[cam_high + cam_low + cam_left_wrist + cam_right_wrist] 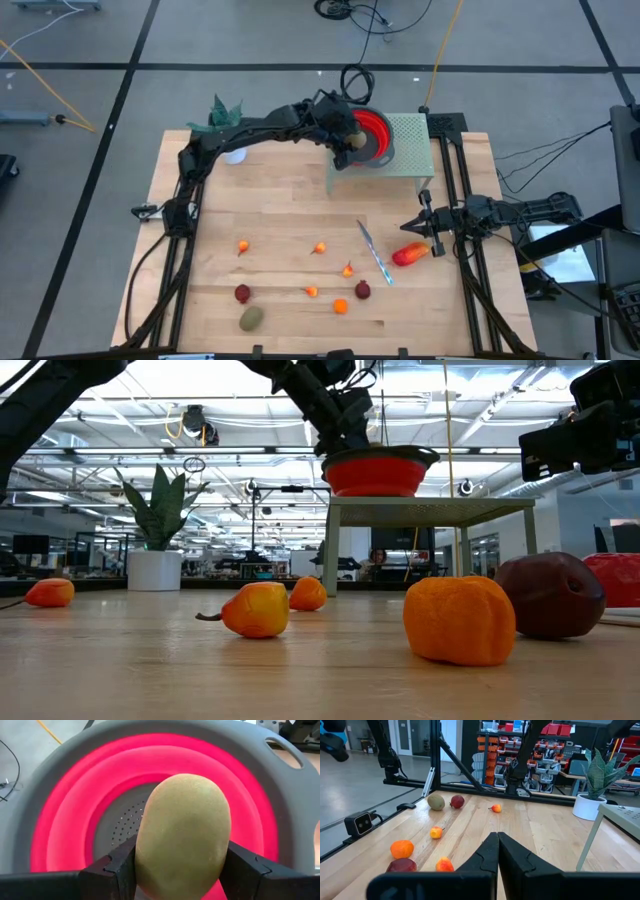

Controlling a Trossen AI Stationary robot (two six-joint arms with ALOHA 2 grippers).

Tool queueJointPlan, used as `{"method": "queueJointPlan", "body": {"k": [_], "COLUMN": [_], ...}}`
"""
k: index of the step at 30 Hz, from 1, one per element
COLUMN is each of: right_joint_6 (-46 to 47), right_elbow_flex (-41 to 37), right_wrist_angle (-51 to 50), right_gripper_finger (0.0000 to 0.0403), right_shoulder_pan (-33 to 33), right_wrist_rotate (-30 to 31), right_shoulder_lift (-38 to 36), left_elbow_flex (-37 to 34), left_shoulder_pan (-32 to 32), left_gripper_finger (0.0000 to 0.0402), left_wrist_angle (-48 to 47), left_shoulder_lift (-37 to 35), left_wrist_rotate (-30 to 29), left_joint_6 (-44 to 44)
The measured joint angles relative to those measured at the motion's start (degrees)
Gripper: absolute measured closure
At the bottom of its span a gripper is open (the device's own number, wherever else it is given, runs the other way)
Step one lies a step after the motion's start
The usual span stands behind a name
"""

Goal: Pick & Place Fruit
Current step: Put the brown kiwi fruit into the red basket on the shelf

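Observation:
My left gripper [347, 143] reaches over the round red bowl with the grey rim [375, 135], which stands on a pale green raised stand [410, 150] at the table's far side. It is shut on an olive-brown oval fruit [182, 835], held over the bowl's inside [75, 820]. My right gripper [410, 227] is shut and hovers at the table's right side, just beyond the elongated red-orange fruit [410, 254]. On the wood lie another olive oval [251, 318], two dark red balls [242, 293] [362, 290] and several small orange pieces [319, 247]. My left gripper pinches the olive-brown oval across its lower half [150, 870], one finger [112, 870] on each long side. The fruit stands lengthwise out past the fingers, lifted clear above the bowl.
A slim silver-blue knife [375, 252] lies between the small fruit and the red-orange piece. A potted plant [228, 115] stands at the table's far left corner. The stand's legs [330, 550] rise from the table. Open wood lies in the middle of the table [280, 200].

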Motion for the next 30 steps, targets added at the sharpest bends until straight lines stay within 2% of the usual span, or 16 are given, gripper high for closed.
{"method": "queueJointPlan", "body": {"k": [16,25,30], "right_joint_6": [0.0,0.0,0.0], "right_elbow_flex": [0.0,0.0,0.0], "right_wrist_angle": [0.0,0.0,0.0], "right_gripper_finger": [0.0403,0.0403,0.0403], "right_shoulder_pan": [0.0,0.0,0.0], "right_wrist_rotate": [0.0,0.0,0.0], "right_shoulder_lift": [0.0,0.0,0.0], "left_elbow_flex": [0.0,0.0,0.0], "left_shoulder_pan": [0.2,0.1,0.2], "left_gripper_finger": [0.0182,0.0147,0.0140], "left_wrist_angle": [-1.4,-1.3,0.3], "left_shoulder_lift": [0.0,0.0,0.0], "left_wrist_rotate": [0.0,0.0,-0.2], "left_joint_6": [0.0,0.4,0.5]}}
